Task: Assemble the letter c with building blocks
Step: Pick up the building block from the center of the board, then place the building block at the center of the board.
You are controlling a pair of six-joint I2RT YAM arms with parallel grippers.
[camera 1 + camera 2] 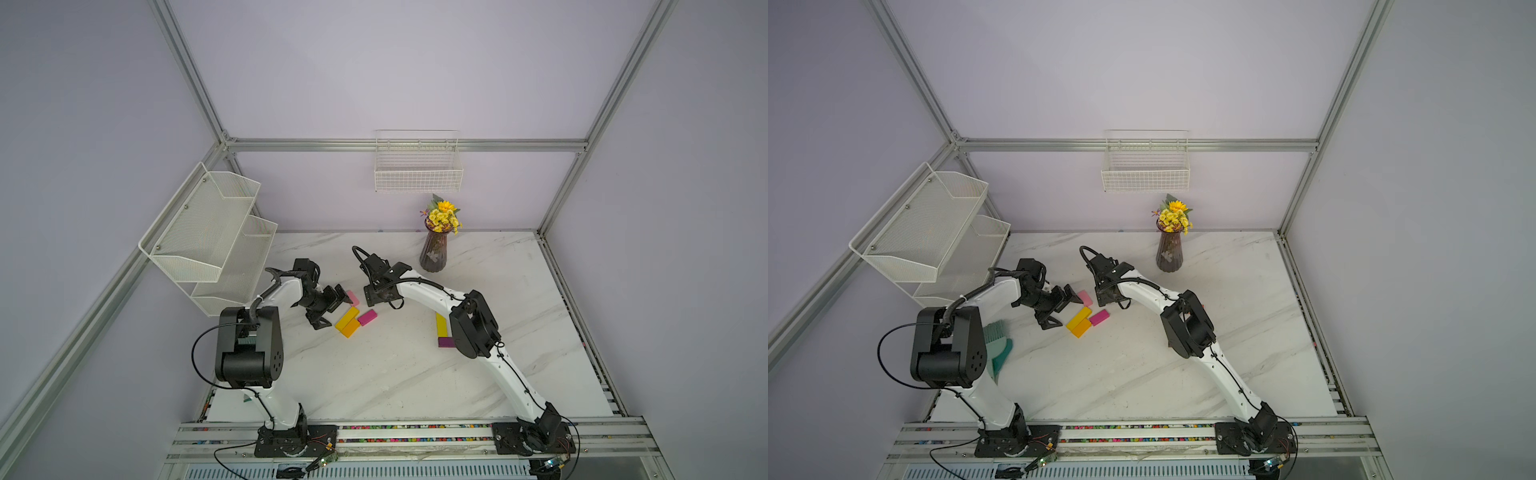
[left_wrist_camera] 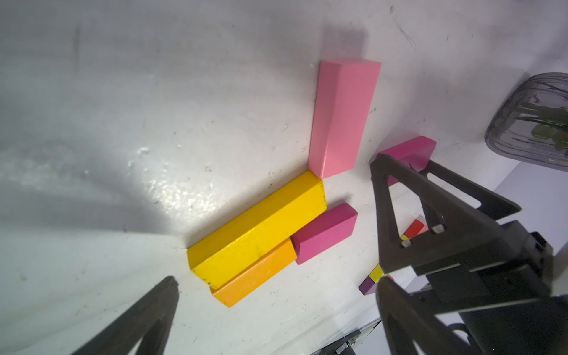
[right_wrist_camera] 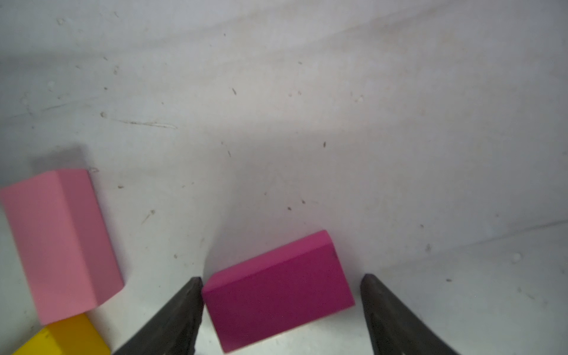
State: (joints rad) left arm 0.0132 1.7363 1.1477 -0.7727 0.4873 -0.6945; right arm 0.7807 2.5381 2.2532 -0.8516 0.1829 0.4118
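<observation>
Right gripper (image 3: 282, 278): jaws apart, straddling a magenta block (image 3: 276, 295) that lies flat on the table (image 3: 338, 123). One fingertip (image 3: 190, 295) touches the block's corner and there's a gap on the other side, so it isn't clamped.

Left gripper (image 1: 332, 308): jaws wide apart, holding nothing, just beside the cluster. The cluster is a long yellow block (image 2: 258, 233) with an orange block (image 2: 255, 276) and a second magenta block (image 2: 325, 233) flush along one side. A pink block (image 2: 341, 120) meets its end at an angle.

The straddled block is near the pink one, not touching it. By the right arm's elbow, another yellow block (image 1: 441, 324) abuts a purple block (image 1: 445, 342).
</observation>
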